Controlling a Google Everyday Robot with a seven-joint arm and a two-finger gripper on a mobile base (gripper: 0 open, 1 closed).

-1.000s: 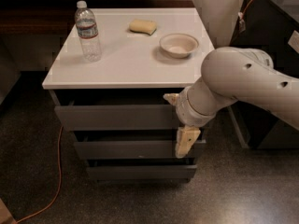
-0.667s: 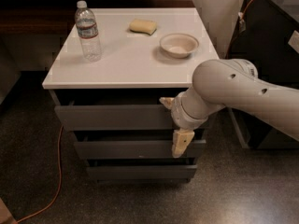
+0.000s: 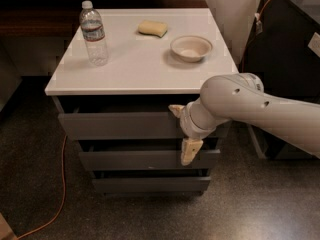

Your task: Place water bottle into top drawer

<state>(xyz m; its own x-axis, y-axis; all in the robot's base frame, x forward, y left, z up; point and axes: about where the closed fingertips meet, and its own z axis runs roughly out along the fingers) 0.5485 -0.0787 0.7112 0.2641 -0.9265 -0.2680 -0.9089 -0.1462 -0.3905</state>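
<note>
Clear ribbed plastic water bottle (image 3: 93, 34) with a white cap stands upright near the middle of the white table's (image 3: 135, 69) left side. The tan gripper (image 3: 179, 134) hangs before the grey top drawer (image 3: 115, 125), jaws spread wide, holding nothing.

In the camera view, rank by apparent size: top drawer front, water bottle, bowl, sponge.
1. top drawer front, clearly largest.
2. water bottle, taller.
3. bowl, wider but smaller overall.
4. sponge, smallest.
The gripper, fingers open, sits at the drawer front's right side.
</note>
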